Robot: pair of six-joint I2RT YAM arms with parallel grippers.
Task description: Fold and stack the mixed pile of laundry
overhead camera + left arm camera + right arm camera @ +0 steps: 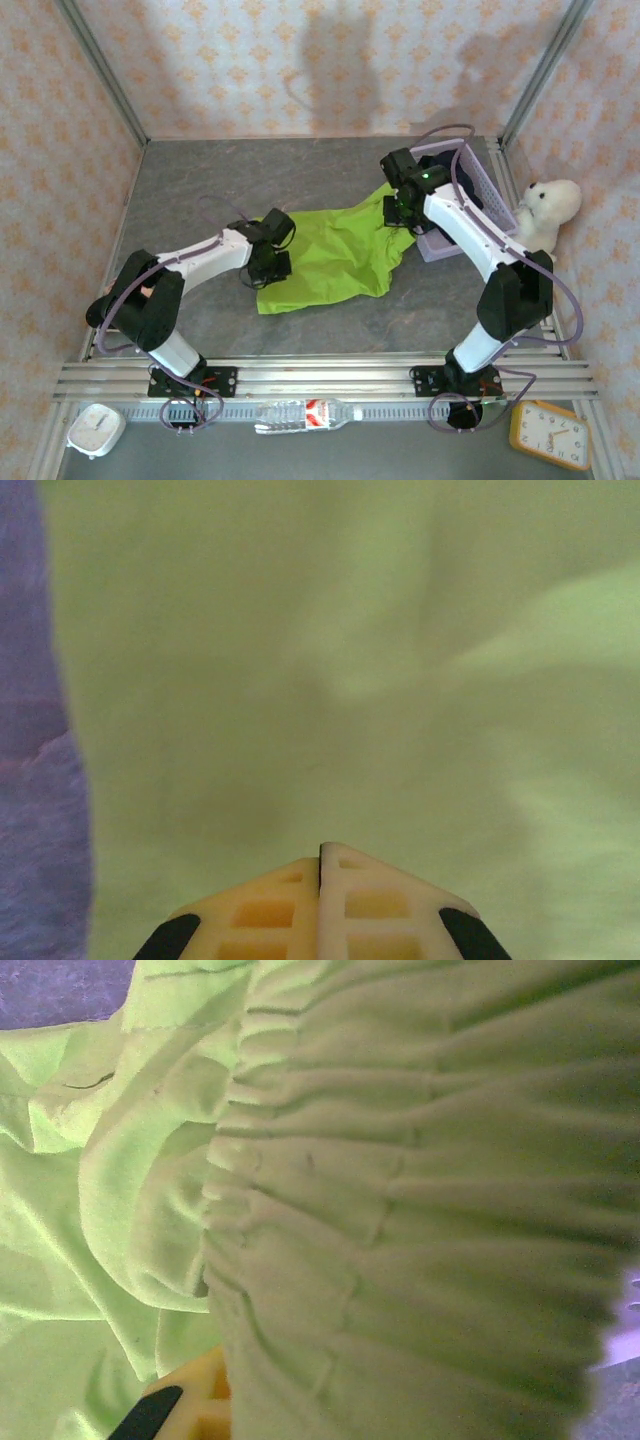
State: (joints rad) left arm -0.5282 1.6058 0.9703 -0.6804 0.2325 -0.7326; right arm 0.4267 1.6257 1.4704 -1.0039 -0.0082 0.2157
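The grey bench [200, 190] takes up most of the top view. On its middle lies the lime-green garment [335, 260], spread loosely with wrinkles, its lower edge toward the bottom of the frame and its upper right corner reaching toward the basket.

The lavender basket [440, 245] stands on the bench at the upper right, partly covered by the right arm. Dark cloth, the navy garment [476, 197], lies inside it; how it sits there I cannot tell.

The right tool [400, 215] is at the green garment's upper right corner, just beside the basket's left wall. In the right wrist view a gathered, elastic-looking band of the green cloth [420, 1210] hangs right across the frame and hides all but one finger [185, 1405] at the bottom left; the tool is clenched on this garment.

The left tool [268, 268] is at the garment's left edge. In the left wrist view its fingertips [320, 852] are pressed together with just a thin seam between them, over smooth green cloth [350, 680].

A white plush toy [548, 210] sits right of the basket.
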